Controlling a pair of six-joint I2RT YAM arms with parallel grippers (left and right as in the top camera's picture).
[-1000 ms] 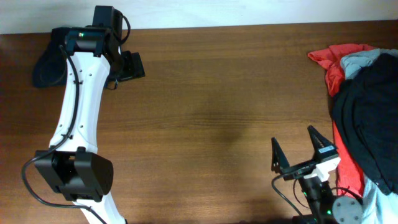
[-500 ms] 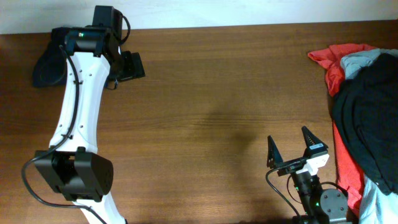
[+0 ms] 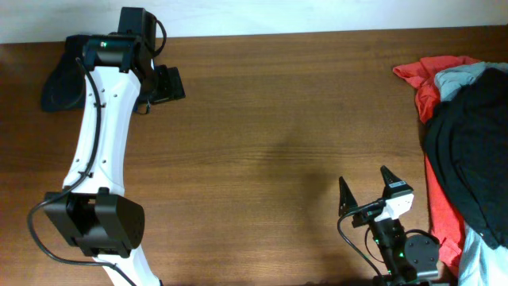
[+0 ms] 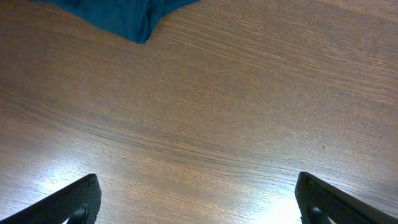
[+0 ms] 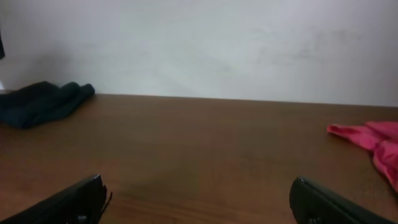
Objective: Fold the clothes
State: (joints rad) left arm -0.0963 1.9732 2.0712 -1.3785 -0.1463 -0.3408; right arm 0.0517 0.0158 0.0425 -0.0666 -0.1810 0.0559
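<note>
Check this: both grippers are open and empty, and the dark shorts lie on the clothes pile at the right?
Not quite. The overhead view shows the dark shorts alone at the far left, apart from the clothes pile. The left gripper and right gripper are open and empty.

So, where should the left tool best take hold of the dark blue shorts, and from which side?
Probably at the corner of the shorts that sticks out toward the open left tool. The shorts lie bunched and low on the table, so come down from above, with one finger on each side of that corner.
</note>
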